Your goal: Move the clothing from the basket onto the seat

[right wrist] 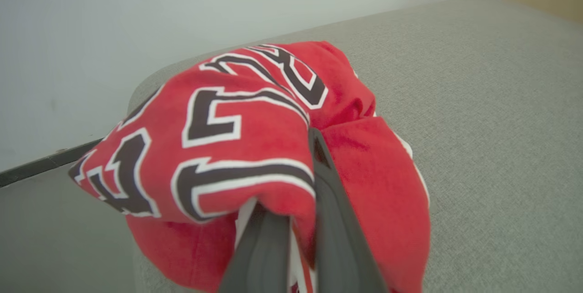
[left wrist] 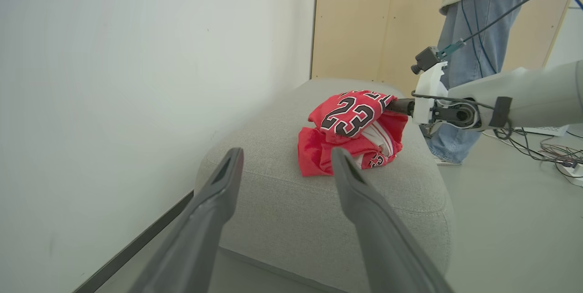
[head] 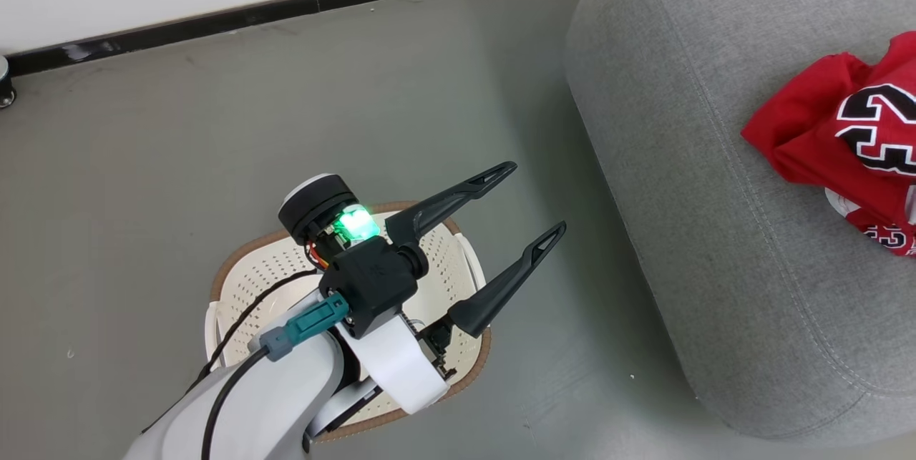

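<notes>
Red clothing (head: 809,138) with black number 23 lies bunched on the light-grey seat (head: 680,195) at the right. My right gripper (right wrist: 298,183) is shut on the top jersey (right wrist: 237,147), whose fabric drapes over one finger. In the left wrist view the right gripper (left wrist: 395,105) grips the pile (left wrist: 350,133) from the right side, over the seat (left wrist: 282,202). My left gripper (head: 537,197) stands open and holds nothing, above the cream-white basket (head: 236,260) on the floor. Its fingers (left wrist: 214,202) point toward the seat. My arm hides much of the basket's inside; the part that shows holds nothing.
A person (left wrist: 473,19) in jeans stands behind the seat holding a controller. Cables (left wrist: 546,151) lie on the floor at the right. A white wall with a black baseboard (head: 286,9) runs behind the basket. Grey floor separates basket and seat.
</notes>
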You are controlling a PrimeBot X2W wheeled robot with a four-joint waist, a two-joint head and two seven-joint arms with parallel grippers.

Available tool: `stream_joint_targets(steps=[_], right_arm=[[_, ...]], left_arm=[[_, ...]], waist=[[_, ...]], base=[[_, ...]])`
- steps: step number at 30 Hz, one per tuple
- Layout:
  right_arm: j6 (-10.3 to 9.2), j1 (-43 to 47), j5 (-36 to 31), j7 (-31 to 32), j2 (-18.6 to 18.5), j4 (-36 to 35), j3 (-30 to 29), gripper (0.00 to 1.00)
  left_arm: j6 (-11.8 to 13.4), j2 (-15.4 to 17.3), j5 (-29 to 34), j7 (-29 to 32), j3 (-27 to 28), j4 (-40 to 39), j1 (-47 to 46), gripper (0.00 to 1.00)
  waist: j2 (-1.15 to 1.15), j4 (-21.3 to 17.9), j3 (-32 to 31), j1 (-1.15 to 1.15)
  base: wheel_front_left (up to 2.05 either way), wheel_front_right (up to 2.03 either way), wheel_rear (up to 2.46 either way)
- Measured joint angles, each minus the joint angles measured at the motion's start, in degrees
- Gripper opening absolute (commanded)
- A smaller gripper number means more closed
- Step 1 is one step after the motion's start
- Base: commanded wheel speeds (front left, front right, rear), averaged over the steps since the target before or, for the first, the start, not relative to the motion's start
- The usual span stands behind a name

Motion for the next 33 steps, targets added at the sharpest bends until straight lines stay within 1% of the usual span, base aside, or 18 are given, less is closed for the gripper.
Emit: stream_joint_targets(steps=[1,2,6,18,33], right_arm=[[0.00,-0.01,0.00,0.00,0.12,-0.03,0.23,0.93],[0.00,-0.02,0.00,0.00,0.32,-0.07,0.51,1.00],[0.00,-0.02,-0.18,-0.08,0.78,-0.45,2.08,1.00],[0.00,1.34,-1.16,-0.48,0.24,-3.42,5.26,1.00],[0.01,6.23,-3.26,-0.42,-1.72,-11.66,11.59,1.00]], left_arm=[[0.00,-0.01,-0.02,-0.01,-0.01,0.07,0.00,1.00],[0.00,-0.04,-0.22,-0.07,-0.04,0.14,0.00,1.00],[0.00,-0.11,-0.56,-0.49,-0.12,0.53,0.00,1.00],[0.00,-0.35,-1.40,-1.00,-0.12,1.44,0.01,1.00],[0.00,-0.66,-2.18,-1.77,0.32,2.83,0.15,1.00]], waist=[[0.00,-0.11,-0.07,0.00],[0.00,-0.22,-0.13,0.00],[0.00,-0.77,-0.38,0.00],[0.00,-2.66,-1.21,0.00],[0.00,-5.90,-3.44,0.00]], base=[[0.00,0.00,0.00],[0.00,0.00,0.00],[0.00,0.00,0.00],[0.00,0.00,0.00],[0.00,0.00,0.00]])
